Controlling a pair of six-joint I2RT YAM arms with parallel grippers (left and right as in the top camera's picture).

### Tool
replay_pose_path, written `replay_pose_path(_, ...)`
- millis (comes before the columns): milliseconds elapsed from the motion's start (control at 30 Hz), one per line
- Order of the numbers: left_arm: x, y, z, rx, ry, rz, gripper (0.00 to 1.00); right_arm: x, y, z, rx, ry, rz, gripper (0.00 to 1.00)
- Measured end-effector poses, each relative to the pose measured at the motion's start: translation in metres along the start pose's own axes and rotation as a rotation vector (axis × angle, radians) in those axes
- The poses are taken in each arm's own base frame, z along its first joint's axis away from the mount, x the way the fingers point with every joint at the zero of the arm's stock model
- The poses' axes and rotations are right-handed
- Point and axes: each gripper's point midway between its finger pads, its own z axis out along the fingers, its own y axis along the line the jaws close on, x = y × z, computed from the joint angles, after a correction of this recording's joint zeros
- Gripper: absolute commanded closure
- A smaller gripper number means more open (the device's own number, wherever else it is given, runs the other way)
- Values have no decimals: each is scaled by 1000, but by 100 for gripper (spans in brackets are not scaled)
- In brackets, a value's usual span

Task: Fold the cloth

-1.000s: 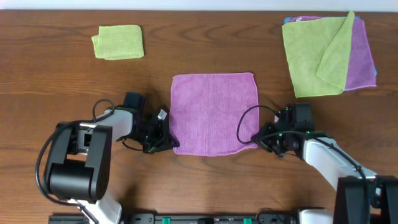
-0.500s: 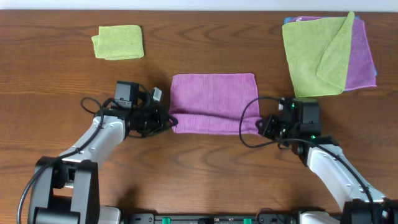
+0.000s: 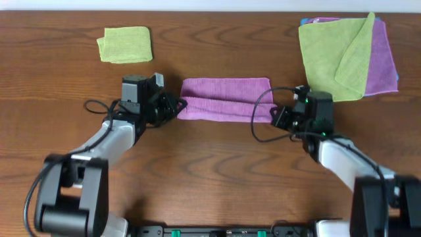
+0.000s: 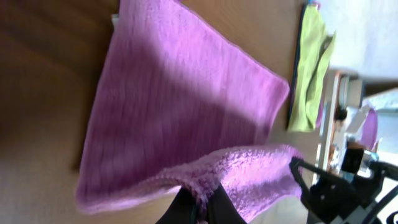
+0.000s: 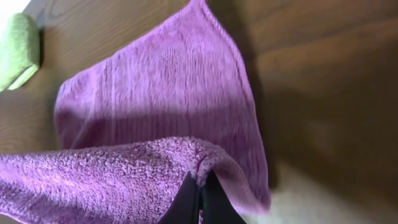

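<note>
The purple cloth (image 3: 225,99) lies half doubled over at the centre of the table (image 3: 217,171). The left gripper (image 3: 177,106) pinches its 9 o'clock corner and the right gripper (image 3: 275,116) its 3 o'clock corner, both clamped on raised fabric.

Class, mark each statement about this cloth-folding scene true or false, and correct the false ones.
1. The left gripper and right gripper each pinch a corner of the purple cloth. True.
2. The small green cloth lies on the purple cloth. False: it lies apart from it, at the far left.
3. A large green cloth tops the pile. True.
4. The purple cloth lies fully spread out. False: its near edge is lifted over itself, half folded.
</note>
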Motion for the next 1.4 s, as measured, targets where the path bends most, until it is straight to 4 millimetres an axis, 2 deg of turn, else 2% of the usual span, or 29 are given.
replay_pose_path(267,-13,18,23,-13,-25,-73,94,-50,11,29,-1,-43,-68,99)
replay_pose_path(433,-42,6,35,4,-59,-64,94,-73,13,49,10,-56,-96,99)
replay_pose_path(567,-63,-5,42,19,-88,-43,94,-82,10,58,24,-63,-104,99)
replay_pose_path(667,-67,-3,47,9,-82,-51,94,-85,9,61,32,-67,-113,99)
replay_pose_path(900,-55,21,59,-41,-38,-97,94,-78,-2,68,62,-47,-122,99)
replay_pose_path(1233,-54,33,61,-86,-46,-110,94,-66,-15,83,92,-19,-133,93)
replay_pose_path(1367,-56,40,60,-122,-63,-103,90,-68,-21,86,118,-33,-145,91)
replay_pose_path(1400,-56,42,60,-130,-65,-100,86,-69,-22,85,126,-39,-150,90)
